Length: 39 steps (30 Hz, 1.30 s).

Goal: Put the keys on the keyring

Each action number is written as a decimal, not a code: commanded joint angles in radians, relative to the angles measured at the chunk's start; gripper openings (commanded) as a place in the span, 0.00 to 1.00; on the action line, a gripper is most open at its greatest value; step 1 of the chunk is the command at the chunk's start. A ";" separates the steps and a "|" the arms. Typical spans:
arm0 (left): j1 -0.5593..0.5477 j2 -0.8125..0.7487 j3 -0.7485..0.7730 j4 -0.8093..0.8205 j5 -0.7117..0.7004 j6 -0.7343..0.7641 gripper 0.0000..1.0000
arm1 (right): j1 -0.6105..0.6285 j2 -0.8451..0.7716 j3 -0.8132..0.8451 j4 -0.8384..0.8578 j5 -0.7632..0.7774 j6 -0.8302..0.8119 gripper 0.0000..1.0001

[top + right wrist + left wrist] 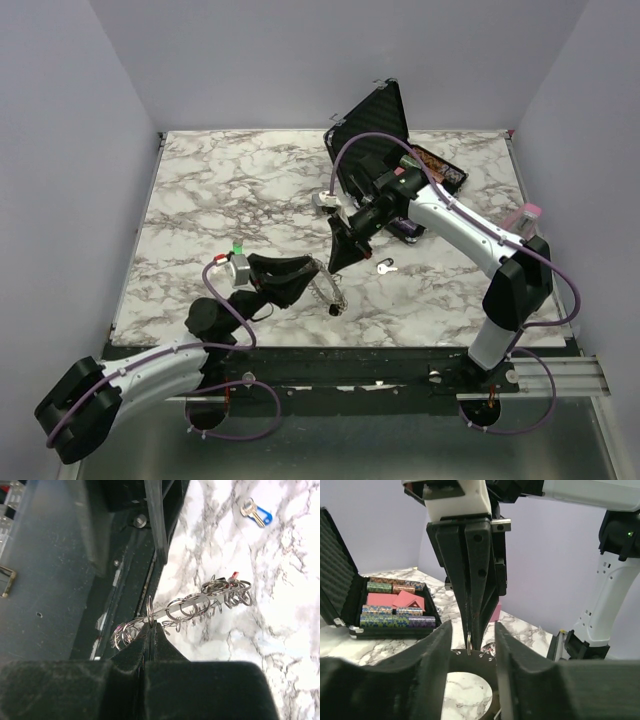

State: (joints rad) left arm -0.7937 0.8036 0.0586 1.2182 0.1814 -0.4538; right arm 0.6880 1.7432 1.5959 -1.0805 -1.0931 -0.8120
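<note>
Right hand [151,626] was pinched together on one loop of the keyring [200,604] — the rest of the ringed chain stretched out beyond its fingertips, partly over the marble desk [280,630]. Left hand [472,645] had its fingers apart, and the right hand's tips slanted down into that gap, with a bit of the chain showing between the left fingers too. An open black case [350,595] sat on the desk well beyond the left hand — off to its right.
</note>
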 commanded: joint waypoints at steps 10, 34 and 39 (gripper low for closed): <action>0.002 -0.238 0.102 -0.603 0.021 0.208 0.61 | 0.024 0.004 0.091 -0.134 0.435 -0.018 0.01; -0.006 0.180 0.254 -0.395 0.168 0.330 0.58 | 0.091 0.075 0.216 -0.246 0.546 -0.016 0.01; -0.006 0.215 0.192 -0.249 0.148 0.302 0.56 | 0.090 0.070 0.225 -0.248 0.507 -0.013 0.01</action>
State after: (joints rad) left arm -0.7940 0.9958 0.2939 0.8036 0.3084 -0.1364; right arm 0.7712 1.8065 1.7817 -1.3037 -0.5312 -0.8204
